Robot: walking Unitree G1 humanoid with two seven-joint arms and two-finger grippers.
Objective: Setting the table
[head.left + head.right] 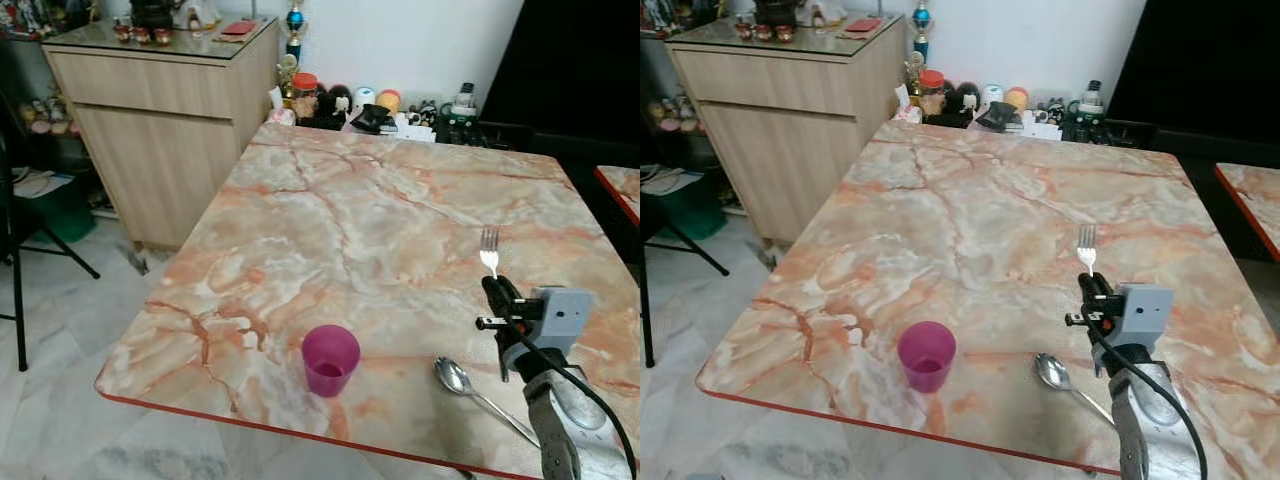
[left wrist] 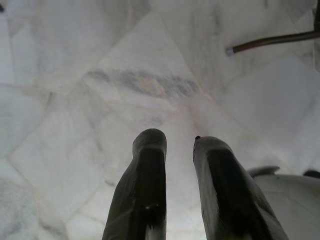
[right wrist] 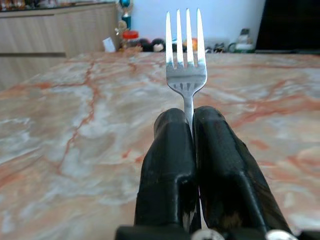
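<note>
Our right gripper (image 3: 189,125) pinches a silver metal fork (image 3: 186,55) above the marble table (image 1: 350,210), beyond the steel spoon (image 1: 455,378); left gripper (image 2: 180,145) narrowly parted.

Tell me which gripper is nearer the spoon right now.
Right. The right gripper, shut on the fork, is over the table just beyond the spoon. The left gripper points down at the floor, away from it.

A silver fork (image 3: 186,65) is held level, tines forward, above the bench near a lying spoon (image 1: 470,388) and upright purple cup (image 1: 330,360).
</note>
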